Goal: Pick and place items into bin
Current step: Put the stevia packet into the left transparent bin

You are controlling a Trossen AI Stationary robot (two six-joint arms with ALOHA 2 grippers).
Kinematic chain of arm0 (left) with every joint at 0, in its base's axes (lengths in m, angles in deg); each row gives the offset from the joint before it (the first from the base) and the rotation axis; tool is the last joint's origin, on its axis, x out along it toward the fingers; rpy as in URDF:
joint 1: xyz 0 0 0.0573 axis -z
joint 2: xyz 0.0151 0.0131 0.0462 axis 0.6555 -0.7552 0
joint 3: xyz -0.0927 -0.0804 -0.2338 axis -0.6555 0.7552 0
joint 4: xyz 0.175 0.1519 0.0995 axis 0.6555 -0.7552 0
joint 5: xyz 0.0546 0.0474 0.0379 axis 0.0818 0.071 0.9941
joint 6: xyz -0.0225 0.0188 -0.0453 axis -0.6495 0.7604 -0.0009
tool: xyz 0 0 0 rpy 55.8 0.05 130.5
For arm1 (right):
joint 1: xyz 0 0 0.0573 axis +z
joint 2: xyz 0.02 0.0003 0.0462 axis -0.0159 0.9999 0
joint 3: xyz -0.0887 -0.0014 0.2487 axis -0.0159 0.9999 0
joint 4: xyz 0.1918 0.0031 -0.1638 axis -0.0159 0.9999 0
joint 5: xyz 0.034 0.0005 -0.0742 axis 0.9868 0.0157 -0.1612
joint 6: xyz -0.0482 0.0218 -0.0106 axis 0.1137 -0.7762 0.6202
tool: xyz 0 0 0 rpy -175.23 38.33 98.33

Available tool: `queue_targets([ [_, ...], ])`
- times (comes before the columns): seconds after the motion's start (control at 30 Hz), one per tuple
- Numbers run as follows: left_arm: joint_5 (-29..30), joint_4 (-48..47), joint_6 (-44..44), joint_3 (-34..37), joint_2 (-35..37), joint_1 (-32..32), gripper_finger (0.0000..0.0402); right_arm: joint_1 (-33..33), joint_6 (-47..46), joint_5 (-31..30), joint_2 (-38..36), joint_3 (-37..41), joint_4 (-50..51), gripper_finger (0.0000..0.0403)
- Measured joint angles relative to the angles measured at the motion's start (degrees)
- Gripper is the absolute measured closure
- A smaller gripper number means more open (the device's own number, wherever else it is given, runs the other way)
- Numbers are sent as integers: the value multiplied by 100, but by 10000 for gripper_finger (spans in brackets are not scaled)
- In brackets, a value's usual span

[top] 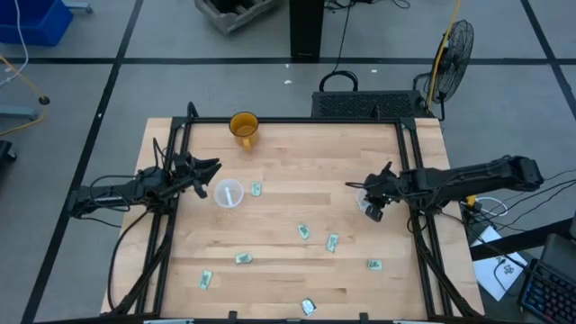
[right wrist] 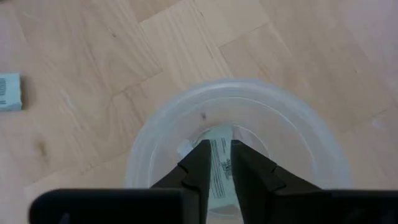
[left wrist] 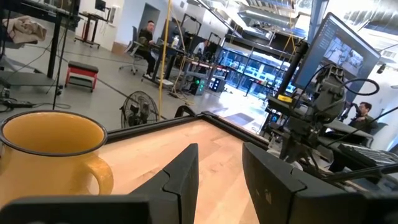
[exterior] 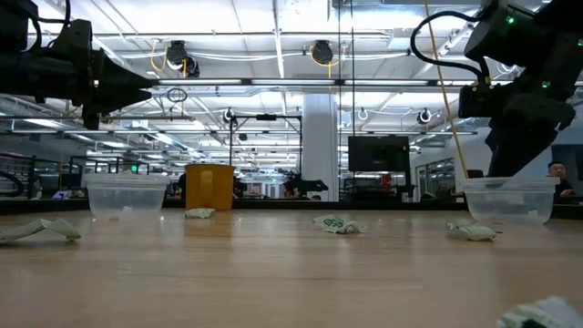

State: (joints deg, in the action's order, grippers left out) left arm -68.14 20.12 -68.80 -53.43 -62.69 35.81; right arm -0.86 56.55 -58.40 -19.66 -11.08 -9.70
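Observation:
Several small green-and-white wrapped pieces lie flat on the wooden table, among them one near the left clear bin, one mid-table and one toward the near right. My right gripper points down into the right clear bin, part open above one piece. That bin stands on the table in the low view. My left gripper hovers open and empty beside the left bin; its fingers point toward the far right corner. My right gripper is opening its two fingers over a wrapped piece, coming from above and pointing down into the right bin. The piece shows through the gap and just past the fingertips.
An orange mug stands near the far edge, close to my left gripper in the left wrist view. A black frame edges the table. One more piece lies on the wood beside the right bin. People sit in the room beyond.

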Motion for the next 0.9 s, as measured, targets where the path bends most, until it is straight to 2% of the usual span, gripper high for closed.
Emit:
queue_targets([
  [0.23, 13, 5, -4, -2, 0, -1, 273, 2, 490, 7, -48, -106, -554, 312],
  [0.53, 15, 9, -222, -1, 0, 0, 273, 2, 752, 2, -426, -511, -697, 309],
  [0.77, -48, 53, -1161, -2, -167, 0, 273, 5, 2330, -190, -358, -514, -2954, 308],
  [0.9, -202, 711, -1294, -4, -575, -2, 273, -7, 3239, -599, -169, -519, -4151, 312],
])
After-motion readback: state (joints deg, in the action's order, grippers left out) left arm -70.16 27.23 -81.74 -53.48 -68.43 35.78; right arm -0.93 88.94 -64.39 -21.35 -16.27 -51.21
